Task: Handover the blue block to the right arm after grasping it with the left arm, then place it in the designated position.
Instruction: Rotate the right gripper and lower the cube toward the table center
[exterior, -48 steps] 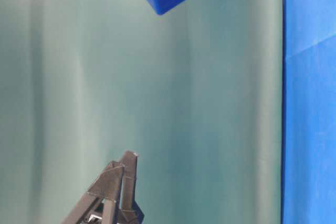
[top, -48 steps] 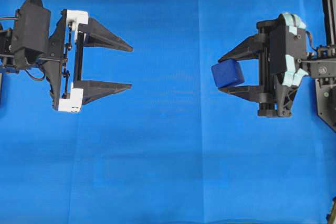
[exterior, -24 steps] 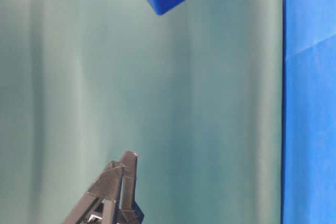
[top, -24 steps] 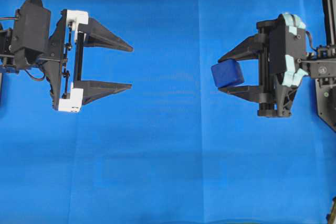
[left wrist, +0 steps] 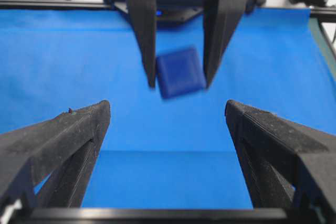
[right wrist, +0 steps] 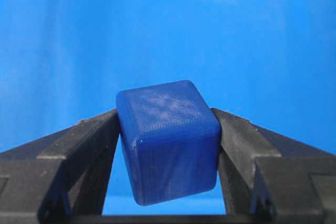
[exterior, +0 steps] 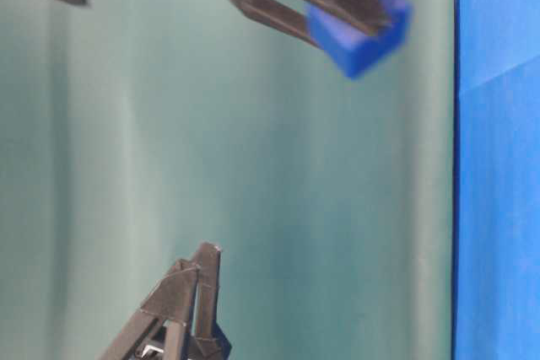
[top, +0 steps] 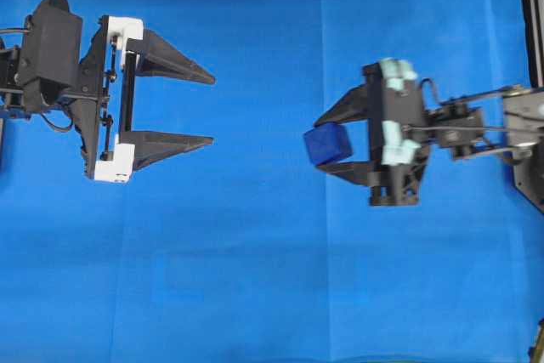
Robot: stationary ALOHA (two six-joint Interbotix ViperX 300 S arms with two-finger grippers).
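Small dark-blue cube with rounded edges (top: 327, 144) pinched between the two pointed black fingers (right wrist: 239, 140) of the right gripper (top: 325, 144) with pale teal-grey casing – one finger flat against each side face, cube sitting near the fingertips and tilted a little in the right wrist view. Clear of the blue cloth-covered worktop (top: 255, 278), with cloth visible beneath the cube from the wrist camera. Slightly blurred in the overhead and table-level views (exterior: 359, 27), where the cube shows at the finger ends, near the cloth at the right edge of that view. Left gripper (top: 211, 110) with white plastic brackets spread wide and grasping nothing – upper and lower fingers (top: 174, 59) well apart, tips pointing toward the cube. Open gap of cloth between left fingertips and cube in the overhead view; no contact. From the left wrist camera, cube (left wrist: 180, 72) seen straight ahead, framed between the two left fingers (left wrist: 58, 145) in the foreground and held between the dark right fingers behind. Creases running across the cloth in the overhead view.
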